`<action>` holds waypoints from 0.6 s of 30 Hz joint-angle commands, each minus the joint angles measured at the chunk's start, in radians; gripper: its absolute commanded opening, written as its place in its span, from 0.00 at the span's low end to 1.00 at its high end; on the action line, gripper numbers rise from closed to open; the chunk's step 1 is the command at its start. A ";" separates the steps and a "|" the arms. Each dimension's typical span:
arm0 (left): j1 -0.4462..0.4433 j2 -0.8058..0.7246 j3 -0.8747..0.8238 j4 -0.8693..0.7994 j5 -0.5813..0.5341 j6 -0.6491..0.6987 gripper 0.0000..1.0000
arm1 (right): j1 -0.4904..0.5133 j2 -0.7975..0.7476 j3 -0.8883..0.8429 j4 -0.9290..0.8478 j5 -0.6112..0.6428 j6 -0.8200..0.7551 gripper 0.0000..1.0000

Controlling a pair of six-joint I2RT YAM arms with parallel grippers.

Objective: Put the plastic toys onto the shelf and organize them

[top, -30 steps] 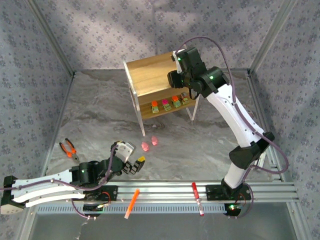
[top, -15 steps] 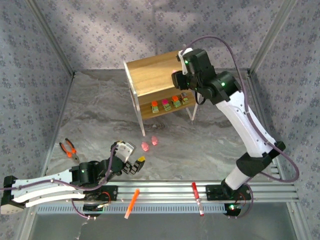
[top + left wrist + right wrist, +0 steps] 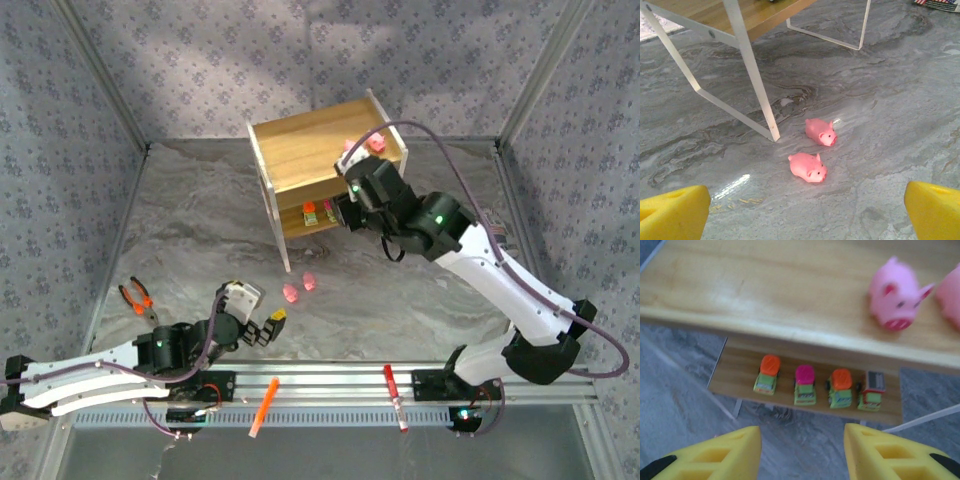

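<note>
Near edge: left gripper (image 3: 262, 326), yellow jaws spread wide, empty, low over grey marbled table (image 3: 200, 230). Just ahead, slightly right: two small pink plastic pig figures (image 3: 808, 167) on the table, bodies lying roughly along the jaws' closing line. Probably the nearer arm for them. Farther: right gripper (image 3: 802, 445), parted, empty, facing two-tier light wooden shelf (image 3: 300, 150). Four blocky toys (image 3: 805, 385) on lower tier, two pink pigs (image 3: 892, 297) on top.

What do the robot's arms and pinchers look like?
The left arm and right arm are smooth white tubes joined by chunky black joints with little green lights. A thin purple cable runs along each one. The left gripper and right gripper end in blocky yellow fingers.
</note>
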 commanded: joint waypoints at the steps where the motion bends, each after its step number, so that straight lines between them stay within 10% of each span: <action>1: -0.002 -0.007 0.002 -0.027 -0.052 -0.030 1.00 | 0.032 -0.034 -0.078 0.053 0.033 0.068 0.49; 18: 0.063 -0.012 0.010 -0.054 -0.001 -0.067 1.00 | 0.130 0.044 -0.495 0.331 -0.060 0.294 0.49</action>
